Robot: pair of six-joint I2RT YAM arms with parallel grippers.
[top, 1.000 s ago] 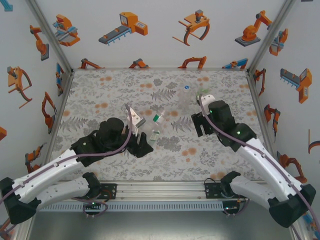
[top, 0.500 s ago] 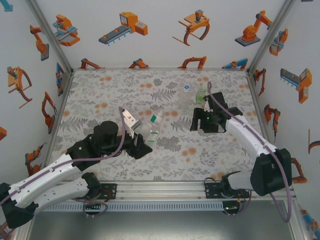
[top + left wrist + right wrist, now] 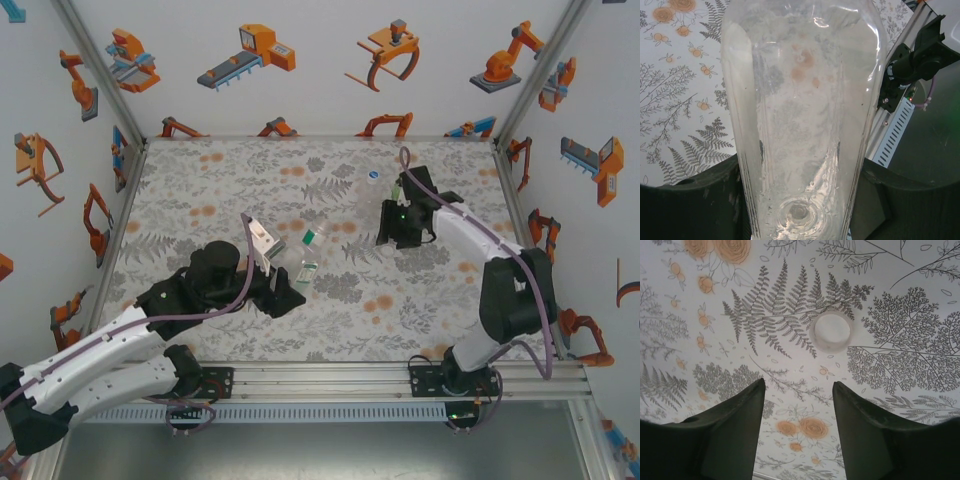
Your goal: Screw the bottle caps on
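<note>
A white bottle cap (image 3: 830, 331) lies flat on the fern-printed bench (image 3: 715, 365), just ahead of the right pincer (image 3: 798, 390), whose jaws we see parted with nothing between them. To its left, nearer the front edge, the left pincer (image 3: 800, 170) is clamped on the sides of a clear, labelled plastic bottle (image 3: 800, 90), seen base-first from the wrist; we cannot tell whether it is capped.

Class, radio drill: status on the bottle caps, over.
Left gripper shut on clear bottle. Right gripper open, white cap just ahead. Path to cap clear.
</note>
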